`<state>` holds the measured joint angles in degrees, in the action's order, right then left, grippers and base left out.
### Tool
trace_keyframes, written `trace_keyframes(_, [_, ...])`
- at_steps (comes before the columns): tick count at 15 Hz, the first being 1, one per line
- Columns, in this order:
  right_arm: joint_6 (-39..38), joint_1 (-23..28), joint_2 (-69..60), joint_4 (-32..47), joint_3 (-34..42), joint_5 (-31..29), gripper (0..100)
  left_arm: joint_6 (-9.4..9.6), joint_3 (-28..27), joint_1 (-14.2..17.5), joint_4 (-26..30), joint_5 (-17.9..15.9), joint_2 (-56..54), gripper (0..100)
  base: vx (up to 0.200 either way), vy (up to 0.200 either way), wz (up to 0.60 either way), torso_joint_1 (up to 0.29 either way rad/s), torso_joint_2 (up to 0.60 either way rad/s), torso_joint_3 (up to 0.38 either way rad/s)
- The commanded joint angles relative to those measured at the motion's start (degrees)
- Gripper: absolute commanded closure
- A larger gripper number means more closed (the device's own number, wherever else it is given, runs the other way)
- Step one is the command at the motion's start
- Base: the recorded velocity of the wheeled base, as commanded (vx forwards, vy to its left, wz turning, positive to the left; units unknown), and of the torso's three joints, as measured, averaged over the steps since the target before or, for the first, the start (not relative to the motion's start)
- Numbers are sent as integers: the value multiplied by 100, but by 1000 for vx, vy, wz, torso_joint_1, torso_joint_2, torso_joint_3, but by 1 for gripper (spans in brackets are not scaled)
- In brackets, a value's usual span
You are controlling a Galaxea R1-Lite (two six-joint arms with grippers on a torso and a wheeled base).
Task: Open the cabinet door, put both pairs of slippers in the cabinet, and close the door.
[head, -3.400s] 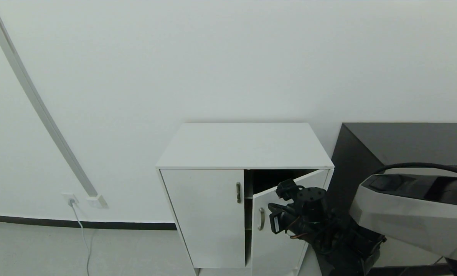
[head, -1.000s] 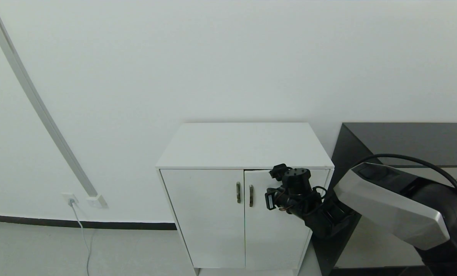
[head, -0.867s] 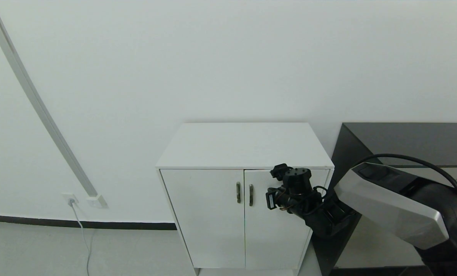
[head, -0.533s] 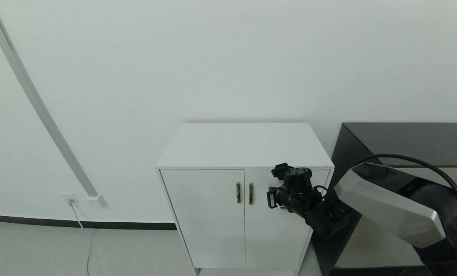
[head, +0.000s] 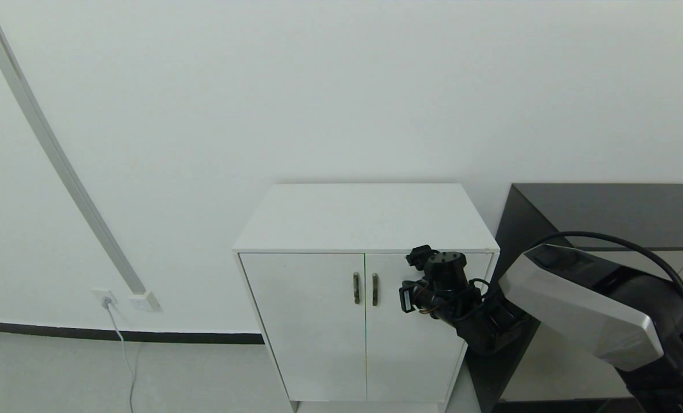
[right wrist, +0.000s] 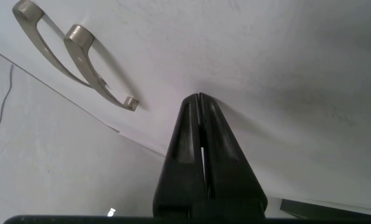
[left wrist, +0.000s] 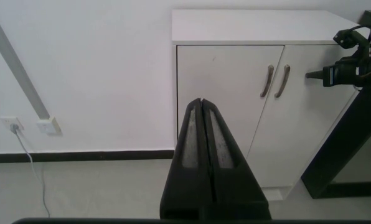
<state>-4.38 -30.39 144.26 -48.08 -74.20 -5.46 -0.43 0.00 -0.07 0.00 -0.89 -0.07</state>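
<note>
The white cabinet stands against the wall, and both of its doors are shut, flush with each other, with only a thin seam between them. The left door and the right door each carry a slim metal handle beside that seam: the left handle and the right handle stand upright, close together but not touching.

The right gripper is up at the right door's upper half, with the right handle just beside it at nine o'clock. Its jaws are pressed together into a single dark wedge. In the right wrist view the right gripper has its tip against the door's flat face, with both curved handles off to one side, clear of it.

The left gripper hangs well back from the cabinet, pointing towards the left door, and its jaws are pressed together too, holding nothing. From there the right gripper shows farther off at the right door.

At three o'clock from the cabinet, just beside it, stands a dark unit with a flat top surface. At nine o'clock, well apart, a wall socket has a pale cable hanging down to the floor. A white conduit slants up the wall from beside the socket towards eleven o'clock. A black skirting strip runs along the foot of the wall.
</note>
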Motion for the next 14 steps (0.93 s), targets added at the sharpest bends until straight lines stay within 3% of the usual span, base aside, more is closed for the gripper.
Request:
trace_keyframes(1, [-2,-2,32,0,-6,1,100,-1,0,7,-9,1,7,100,0,0,0,0,0,0])
trace_keyframes(14, [-2,-2,128,44,-147,1,100,-1,0,-1,0,1,7,100,0,0,0,0,0,0])
